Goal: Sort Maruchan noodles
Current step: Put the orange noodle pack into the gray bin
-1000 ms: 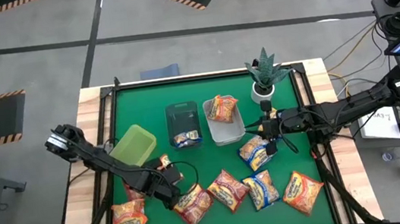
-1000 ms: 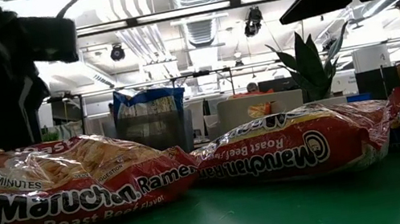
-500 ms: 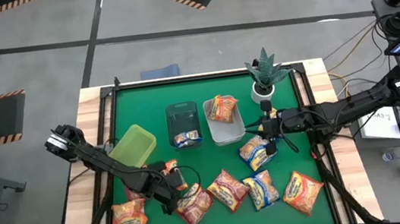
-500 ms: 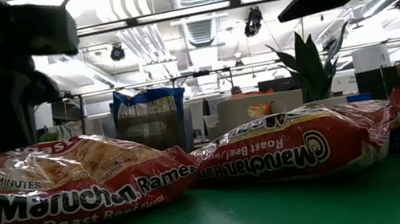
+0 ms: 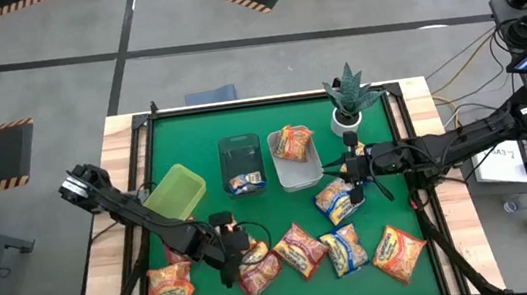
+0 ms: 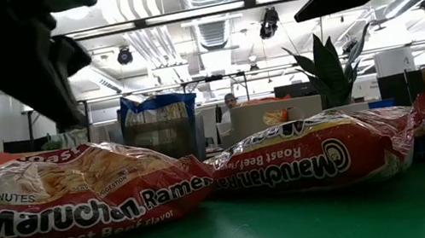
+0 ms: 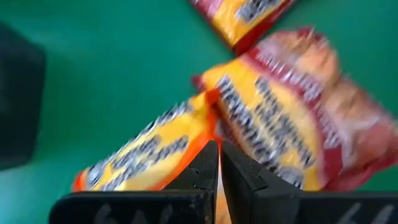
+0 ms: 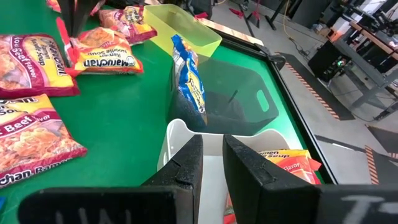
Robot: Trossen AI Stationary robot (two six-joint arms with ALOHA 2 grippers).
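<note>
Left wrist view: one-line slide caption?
Left claw shut on the edge of an orange noodle packet, beside a red packet on the green table.

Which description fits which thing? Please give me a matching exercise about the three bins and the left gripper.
Things:
1. lime bin
2. dark bin
3. pale bin
4. left gripper

Descriptions:
a. contains a blue-and-yellow packet
b. jaws shut on the edge of a loose orange packet
c. shows no packet inside
d. contains a binned orange packet

Pairs: 1-c, 2-a, 3-d, 4-b
</note>
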